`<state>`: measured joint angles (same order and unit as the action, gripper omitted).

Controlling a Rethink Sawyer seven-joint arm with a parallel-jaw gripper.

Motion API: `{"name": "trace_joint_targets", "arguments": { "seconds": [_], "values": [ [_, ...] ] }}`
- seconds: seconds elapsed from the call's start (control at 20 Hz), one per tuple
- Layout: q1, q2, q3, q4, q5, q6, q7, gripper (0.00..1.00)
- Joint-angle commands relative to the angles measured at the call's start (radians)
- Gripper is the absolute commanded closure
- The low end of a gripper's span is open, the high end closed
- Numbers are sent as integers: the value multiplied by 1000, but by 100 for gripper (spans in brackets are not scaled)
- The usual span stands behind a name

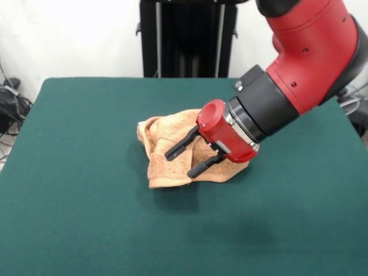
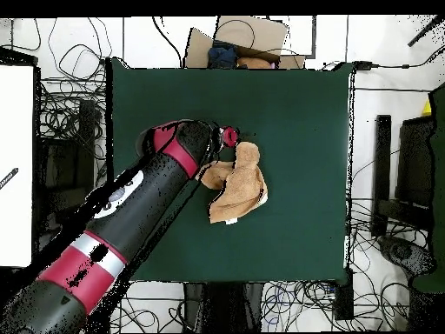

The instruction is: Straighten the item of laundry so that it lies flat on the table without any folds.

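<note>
Table point(image 1: 75, 172): a broad dark green top, bare on the left side of the front view; my work sits near its middle.
Towel point(image 1: 167, 144): an orange-tan heap, crumpled and doubled over itself near the table's centre. Its left part bulges up in rolled folds, and a flatter flap runs along its lower edge. In the overhead view the towel point(image 2: 242, 184) reads as an uneven lump with a narrow lobe at one end, nowhere close to a square.
Tag: a small white speck shows at the towel's edge in the overhead view; I cannot make it out from the front.
My gripper point(image 1: 183, 159): tilted low over the towel's right part, pointing down and to the left. My two black fingers point(image 1: 179, 146) stand apart with a clear gap between them, and I see no cloth pinched between them. Whether the tips touch the towel I cannot tell.
My arm point(image 1: 305, 52): comes in from the upper right, hiding the towel's right edge.
Progress: I judge little is done. The towel is still bunched, with no corner laid out.
Left to do: take hold of an edge or corner, draw it outward, open each fold, and smooth the cloth flat on the table.
</note>
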<state>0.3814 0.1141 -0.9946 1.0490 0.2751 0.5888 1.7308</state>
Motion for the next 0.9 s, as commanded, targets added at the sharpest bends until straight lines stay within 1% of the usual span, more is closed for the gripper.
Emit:
{"name": "trace_joint_targets", "arguments": {
  "seconds": [0.05, 0.3, 0.9],
  "values": [
    [16, 72, 118, -11, -59, -71, 145, 0],
    [24, 73, 114, -18, -68, -51, 157, 0],
    [82, 56, 133, 65, -70, -73, 210, 0]
  ]
}}
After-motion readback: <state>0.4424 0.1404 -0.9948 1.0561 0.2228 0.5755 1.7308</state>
